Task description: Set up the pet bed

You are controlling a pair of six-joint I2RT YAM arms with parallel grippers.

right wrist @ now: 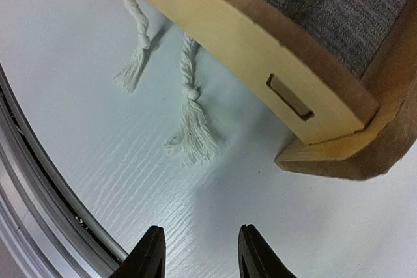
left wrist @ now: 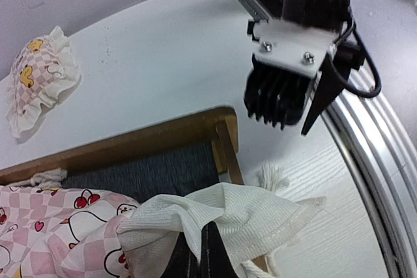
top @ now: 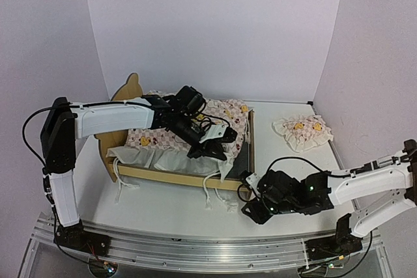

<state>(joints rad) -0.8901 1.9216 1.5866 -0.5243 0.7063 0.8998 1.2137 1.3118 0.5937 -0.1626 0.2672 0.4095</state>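
Note:
The pet bed [top: 171,178] is a light-wood frame with a bear-ear headboard [top: 129,88] at the left and a dark grey base [left wrist: 150,170]. The pink checked duck quilt [top: 163,136] lies bunched in it. My left gripper [top: 210,150] is over the bed's right half, shut on the quilt's cream ruffle [left wrist: 260,216], which drapes over my jaws [left wrist: 205,242]. My right gripper [top: 249,204] is open and empty, low over the table beside the bed's near right corner [right wrist: 326,131]. Its fingers [right wrist: 148,257] frame bare tabletop.
The small matching pillow [top: 301,131] lies on the table at the back right, also in the left wrist view [left wrist: 39,76]. Cream tassel cords [right wrist: 192,136] hang over the bed's front rail onto the table. A metal rail [top: 195,245] runs along the near edge.

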